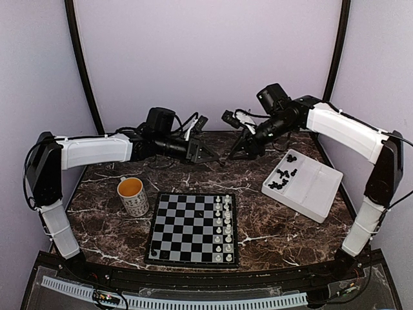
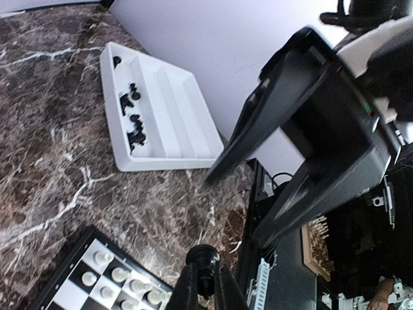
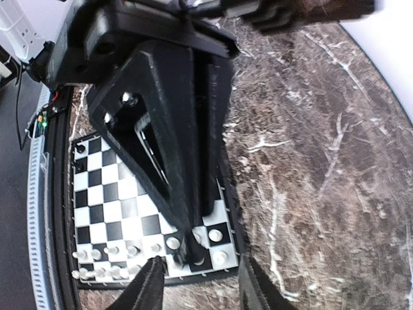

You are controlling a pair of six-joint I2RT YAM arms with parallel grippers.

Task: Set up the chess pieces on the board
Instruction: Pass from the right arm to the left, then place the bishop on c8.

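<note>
My left gripper pinches a chess piece beyond the board, right gripper gaping empty; next, lower it squarely.

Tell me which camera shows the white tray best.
Left wrist: the white tray appears largest, dividers and black chess pieces clear. Top external shows it whole but smaller, right of the board. Right wrist misses it.

Mug left of board; tray right of board, holding chess pieces; all on table.
</note>
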